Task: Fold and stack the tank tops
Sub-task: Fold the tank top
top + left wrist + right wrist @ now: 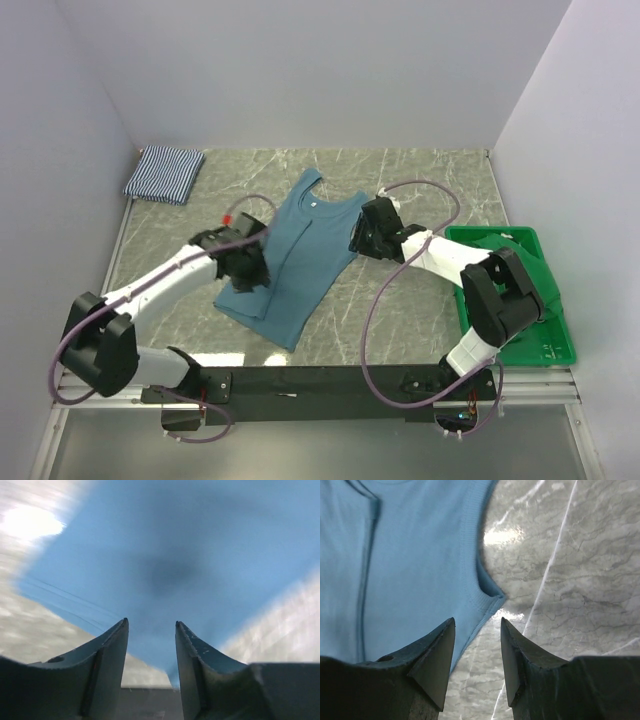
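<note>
Slippage of the half-made fold is the main danger, I judge. The teal tank top [300,250] lies flat in the middle of the table [430,180], neck toward the far wall, its left side turned over onto the body. The left hand [150,625] hangs over that doubled part, jaws moderately apart with nothing between them. Its view is smeared, so whether a finger touches cloth cannot be told; a snagged finger could lift the flap and undo it. The right hand [477,622] sits low at the right armhole, jaws fairly wide and empty, one finger over the hem and the other over bare stone. A pinch there might catch only the ribbed edge and skew the next fold.

Walls [300,70] close the table on the left, far and right sides. Bare stone lies open beyond the neck and to the right of the top. The green crate [555,350] stands in the near right corner, just beside the right arm's elbow, so an outward swing risks a knock. The striped tank top [163,173] rests folded in the far left corner, well apart, with bare table between.
</note>
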